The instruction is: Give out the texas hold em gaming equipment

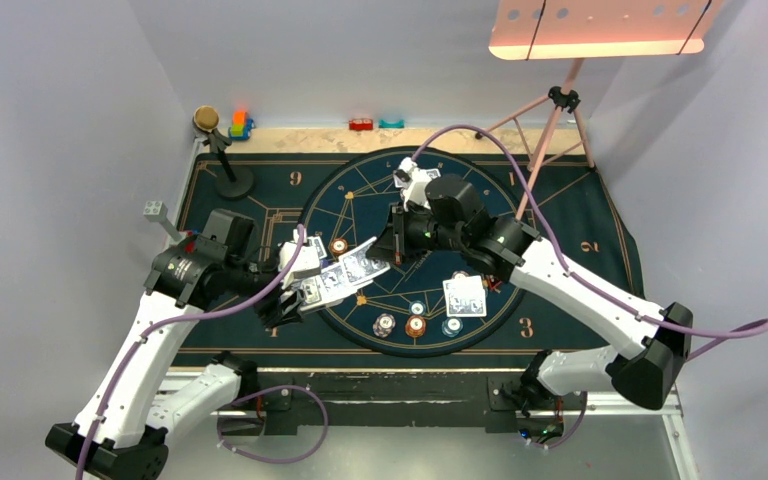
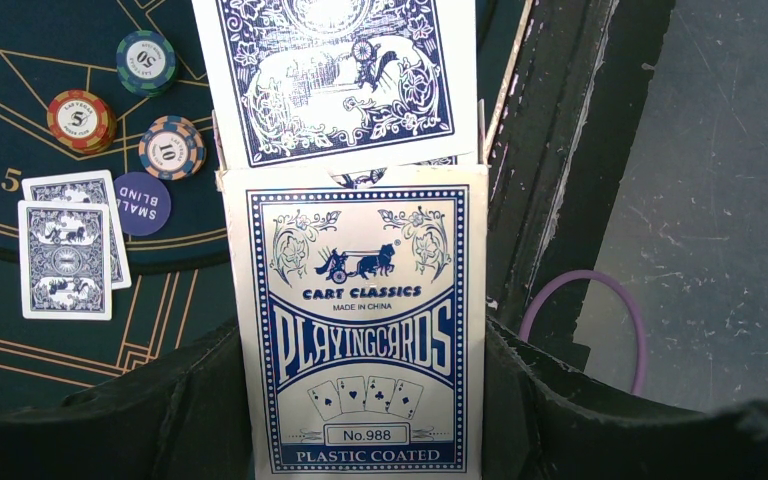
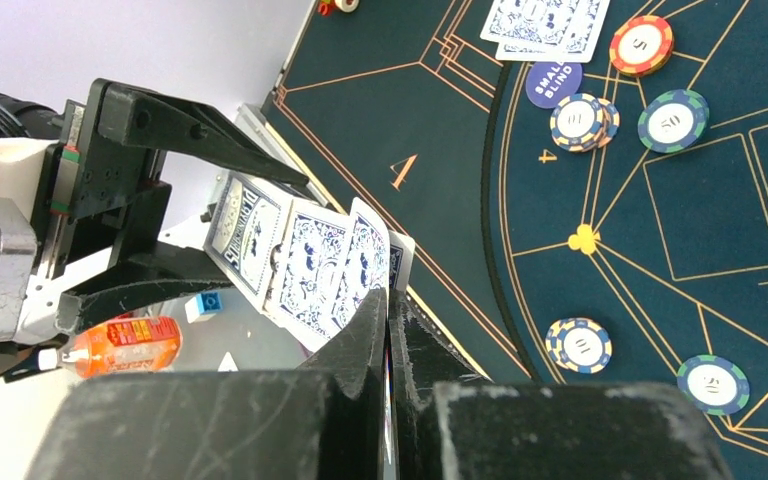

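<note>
1. Left gripper (image 2: pixel 362 345) is clamped around the card box (image 2: pixel 360 290), held over the mat's left edge, with cards fanning out of its top.
2. Right gripper (image 3: pixel 388 345) is pressed together, pinching one card (image 3: pixel 398 262) at the fan's end. Looks mid-deal, card not yet laid.
3. Chips (image 1: pixel 415 325) sit in small groups near the front of the mat.
4. Just right of them a face-down pair (image 1: pixel 465 296) lies dealt. More cards (image 1: pixel 405 180) seem to lie at the far side, partly hidden. Judged partly done, more hands left.
5. Dark-blue mat (image 1: pixel 580 260) with gold lines covers the bench (image 1: pixel 290 138). Grey walls, toy blocks (image 1: pixel 240 125) at the back, lamp (image 1: pixel 600 25) on a tripod at right.
</note>
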